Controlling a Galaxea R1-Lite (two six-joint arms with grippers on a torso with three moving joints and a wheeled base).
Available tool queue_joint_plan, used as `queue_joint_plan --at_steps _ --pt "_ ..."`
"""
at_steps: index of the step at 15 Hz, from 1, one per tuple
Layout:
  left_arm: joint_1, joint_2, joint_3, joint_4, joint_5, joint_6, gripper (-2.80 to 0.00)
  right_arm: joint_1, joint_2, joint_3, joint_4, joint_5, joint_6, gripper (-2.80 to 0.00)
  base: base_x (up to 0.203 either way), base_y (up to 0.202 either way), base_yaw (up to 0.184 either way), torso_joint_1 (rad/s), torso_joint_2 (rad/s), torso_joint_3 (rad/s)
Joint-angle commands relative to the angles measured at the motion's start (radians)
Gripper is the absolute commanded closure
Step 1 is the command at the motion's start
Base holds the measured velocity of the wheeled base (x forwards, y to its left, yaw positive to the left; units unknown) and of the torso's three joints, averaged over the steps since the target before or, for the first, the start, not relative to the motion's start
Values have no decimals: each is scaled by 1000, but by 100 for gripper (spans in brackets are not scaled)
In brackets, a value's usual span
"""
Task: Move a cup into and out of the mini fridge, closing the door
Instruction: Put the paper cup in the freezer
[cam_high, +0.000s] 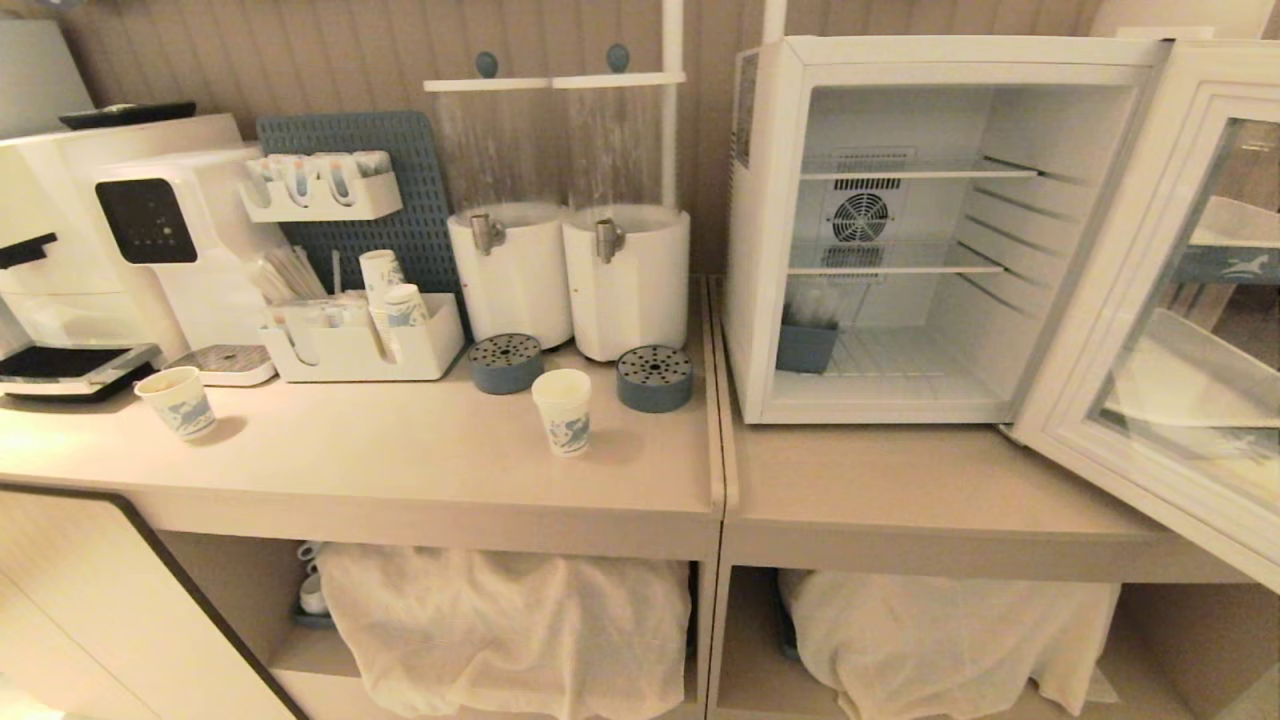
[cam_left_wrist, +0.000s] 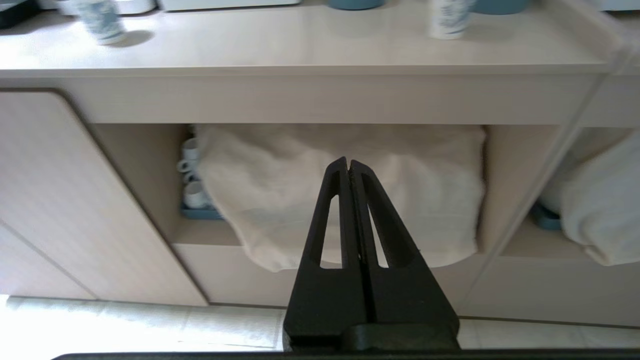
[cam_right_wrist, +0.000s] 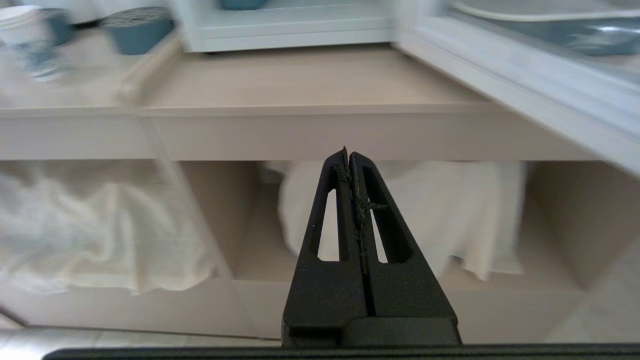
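With door (cam_high: 1150, 300) open, cup (cam_high: 563, 410) outside

Warm, dim light is seen overhead; short shadows are cast toward three o'clock by each cup (cam_high: 563, 410); wrist views are blurred at edges.

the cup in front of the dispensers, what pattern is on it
White with a blue printed pattern on the cup; clearest in the head view.

No readable text, brand or number in any view. The sticker (cam_high: 745, 110) on the side of the white boxy mini fridge (cam_high: 770, 230) is too small to read. The small white paper cup (cam_high: 563, 411) on the pale wooden counter (cam_high: 400, 470) carries only a blue printed pattern, no lettering.
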Motion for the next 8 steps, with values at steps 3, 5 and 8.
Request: queue_joint_plan --at_steps 3,5,8 --pt "1 2 1 0 0 3 0 1 1 0 1 1 0 0 0 192 9 3 3 2" --pt "0 2 1 0 0 6 0 1 1 0 -1 0 0 0 0 194 9 4 2 0" --pt "1 2 1 0 0 9 0 1 1 0 -1 1 0 0 0 196 7 2 6 2"
